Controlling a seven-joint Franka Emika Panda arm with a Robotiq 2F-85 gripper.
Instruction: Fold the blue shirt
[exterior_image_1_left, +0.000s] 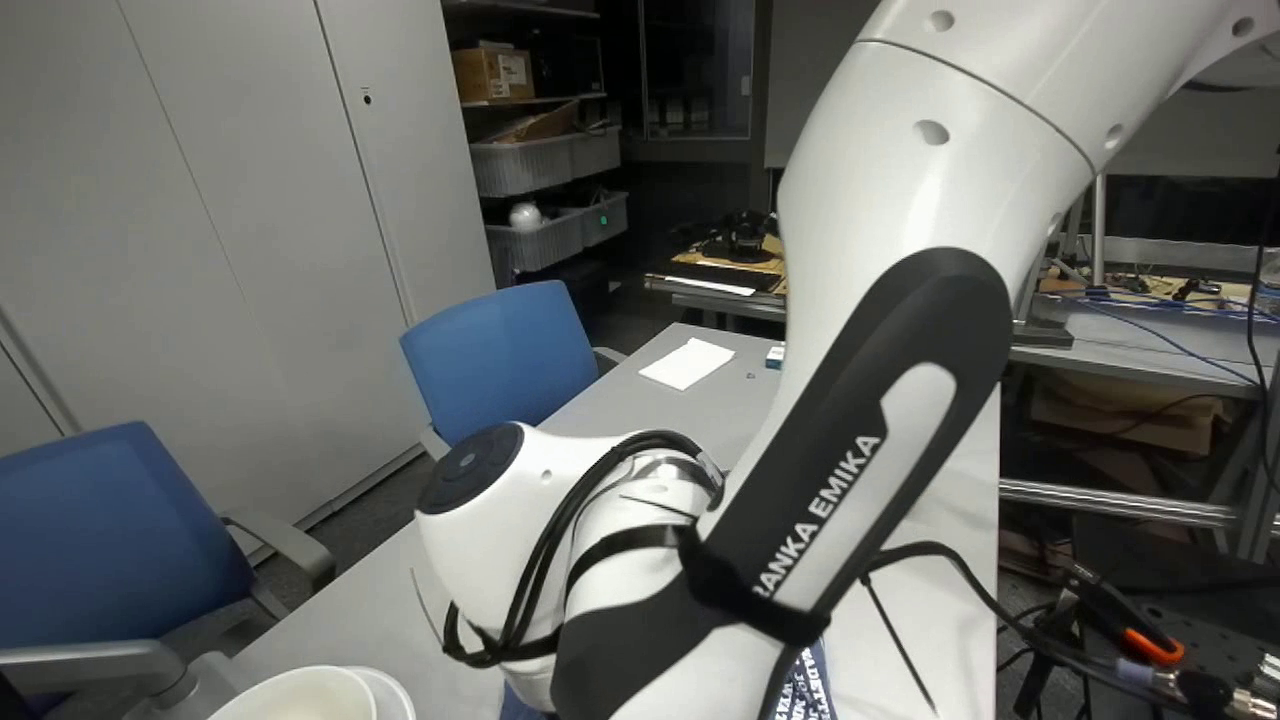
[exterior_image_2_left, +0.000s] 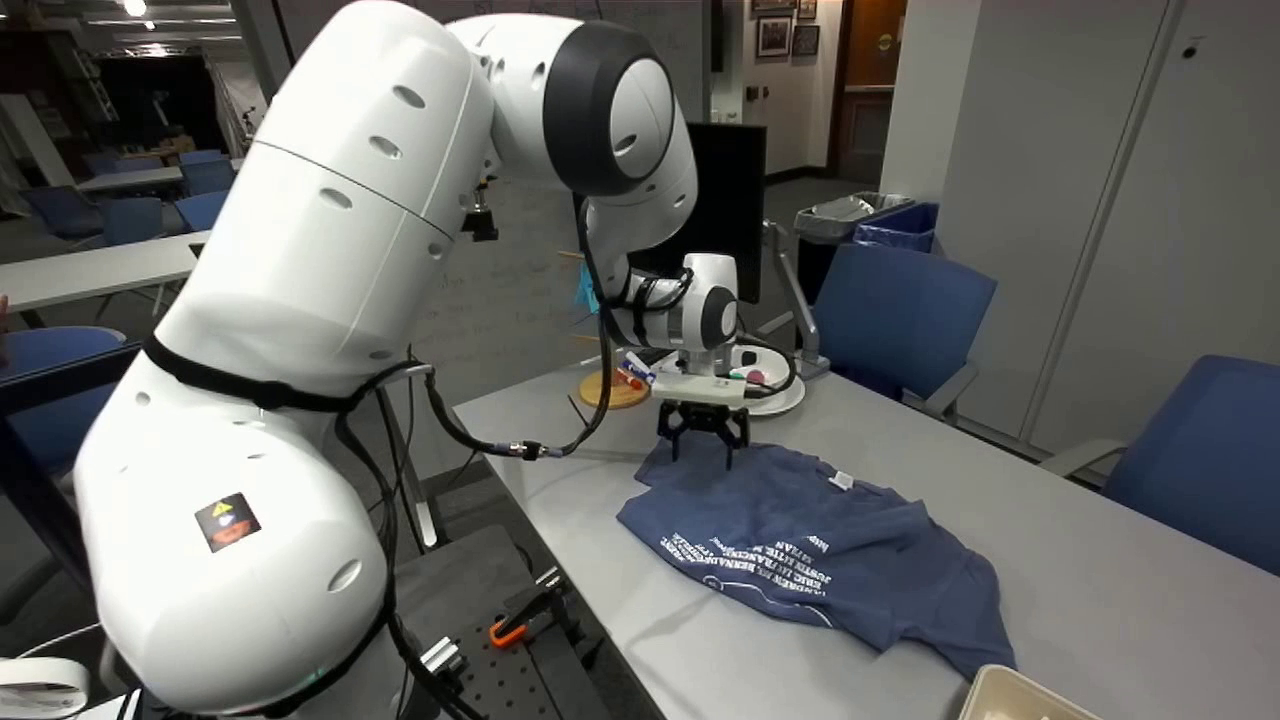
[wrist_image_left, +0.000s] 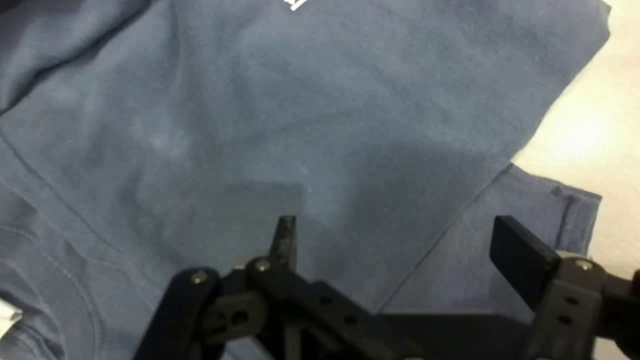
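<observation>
Hanging above one end of the blue shirt (exterior_image_2_left: 800, 520), spread on the table (exterior_image_2_left: 1100, 590), the gripper (exterior_image_2_left: 702, 462) stood with fingers (wrist_image_left: 522, 260) wide apart; the wrist view showed both fingers, which were out of frame in an exterior view

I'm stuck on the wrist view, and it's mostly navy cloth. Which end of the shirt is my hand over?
Observer: In an exterior view, your hand is above the end of the blue shirt nearest the white plate.
Operator: What's by the opposite end?
Observer: A beige tray, partly out of the picture; whether it touches the shirt I can't tell.
Operator: And where does the printing lie?
Observer: Mostly, the white lettering runs near the long edge on the side away from the cabinet.
</observation>
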